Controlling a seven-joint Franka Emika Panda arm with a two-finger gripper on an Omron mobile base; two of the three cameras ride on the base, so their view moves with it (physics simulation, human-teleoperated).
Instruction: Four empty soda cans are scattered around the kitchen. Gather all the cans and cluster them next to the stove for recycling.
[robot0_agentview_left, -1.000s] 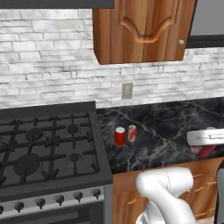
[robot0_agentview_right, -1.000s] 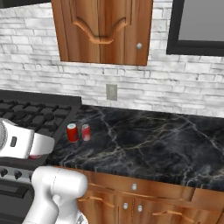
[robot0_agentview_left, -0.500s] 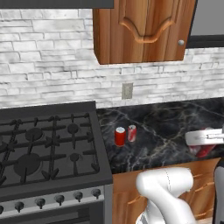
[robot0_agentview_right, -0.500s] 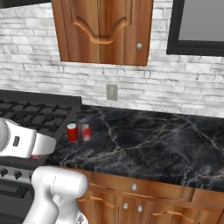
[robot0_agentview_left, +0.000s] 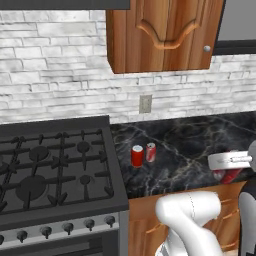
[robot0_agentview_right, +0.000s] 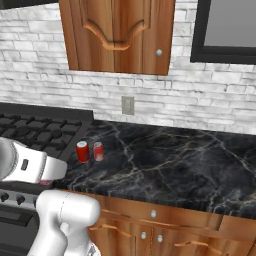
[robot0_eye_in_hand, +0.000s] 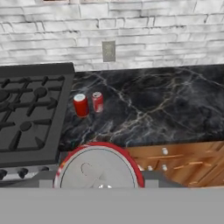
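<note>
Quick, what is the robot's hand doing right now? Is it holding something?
Gripper: shut on a small red soda can with a silvery top, carried in front of the black marble counter.

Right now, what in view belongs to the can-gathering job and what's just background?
Job:
- plain red can on the counter beside the stove
- marked can right of it
- third can, silvery top toward the hand camera, in the gripper

Background:
- wall outlet
- upper cabinet
- brick wall
- lower drawers
</note>
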